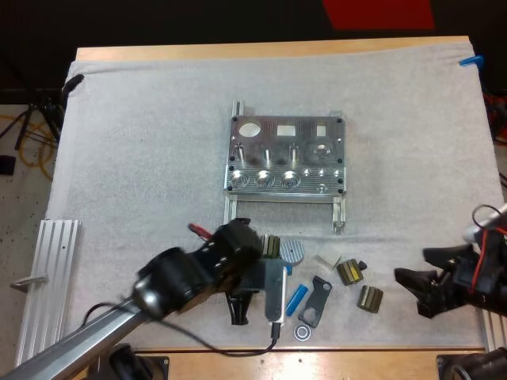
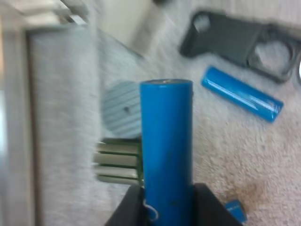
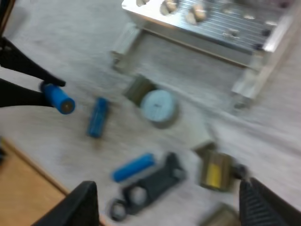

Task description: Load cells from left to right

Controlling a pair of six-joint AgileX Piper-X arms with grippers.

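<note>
"Left wrist view gives it away: a blue cell (image 2: pixel 167 150) is pinched at one end by the left gripper (image 2: pixel 167 214), with the other end sticking out free."

"Where is that over the table?"

"Above the near part of the mat (image 1: pixel 142 158), by the ribbed grey disc (image 2: pixel 121 109) and a striped block (image 2: pixel 117 162). A loose cell (image 2: pixel 242 94) lies flat just beyond, and a flat black bracket (image 2: pixel 240 40) past that. The metal fixture (image 1: pixel 285 154) sits farther out, well apart."

"How would it handle?"

"Stiff and fairly light, I'd judge, but the wrap looks glossy, so it could slide or swivel in a two-finger pinch. A hold round the body with one end clear seems right for dropping it into the leftmost round socket (image 1: pixel 238 181). I see no blue in that row."

"Any brand on it?"

"None I can read. The wrap looks plain blue, and I can make out no lettering on the fixture either."

"And the other arm?"

"The right gripper (image 1: pixel 416 285) hangs at the mat's right edge, fingers (image 3: pixel 82 207) spread wide around nothing, near two olive blocks (image 1: pixel 349 272)."
</note>
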